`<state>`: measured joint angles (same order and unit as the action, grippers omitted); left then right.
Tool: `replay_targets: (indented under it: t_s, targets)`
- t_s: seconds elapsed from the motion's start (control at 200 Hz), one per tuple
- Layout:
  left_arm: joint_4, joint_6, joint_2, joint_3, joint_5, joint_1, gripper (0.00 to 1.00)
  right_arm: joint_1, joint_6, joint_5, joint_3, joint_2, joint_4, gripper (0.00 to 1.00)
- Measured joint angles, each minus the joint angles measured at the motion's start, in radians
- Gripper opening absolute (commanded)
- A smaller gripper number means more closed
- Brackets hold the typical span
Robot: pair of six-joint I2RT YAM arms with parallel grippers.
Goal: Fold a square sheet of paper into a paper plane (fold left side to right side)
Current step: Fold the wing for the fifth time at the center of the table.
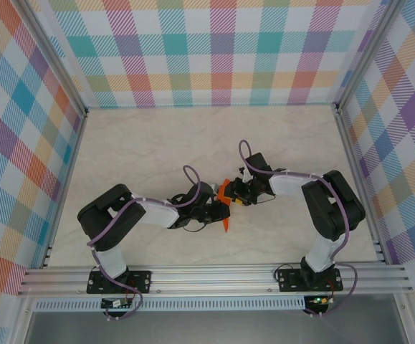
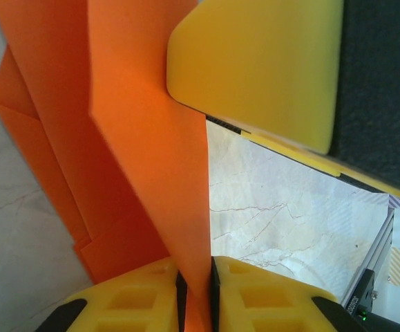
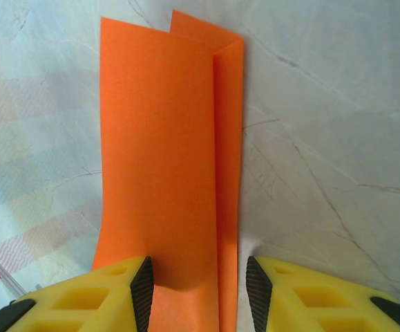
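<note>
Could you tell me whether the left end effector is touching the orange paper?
Touching. The left wrist view shows the paper between the parted pads of the left end effector, with no visible gap on either side.

The tabletop (image 1: 157, 143) was a pale cream, marble-patterned surface with faint grey veins, framed by aluminium rails (image 1: 214, 276). Over its middle stood the folded orange sheet of paper (image 1: 223, 190); whether it touched the surface was unclear.
</note>
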<state>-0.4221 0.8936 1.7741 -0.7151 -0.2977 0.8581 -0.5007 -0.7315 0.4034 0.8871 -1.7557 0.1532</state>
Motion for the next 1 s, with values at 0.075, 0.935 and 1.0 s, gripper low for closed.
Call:
replay_targets:
  t_s: [0.075,0.935,1.0]
  targets:
    - [-0.001,0.0,0.0,0.004,0.0,0.0,0.25,-0.001,0.002,-0.002,0.006,-0.004,0.011,0.43]
    - [0.011,0.038,-0.164,0.076,-0.084,-0.214,0.41,-0.002,0.006,-0.006,0.017,-0.009,0.028,0.43]
    - [-0.001,0.042,-0.118,0.046,-0.101,-0.224,0.4,-0.003,0.006,-0.009,0.018,-0.009,0.029,0.43]
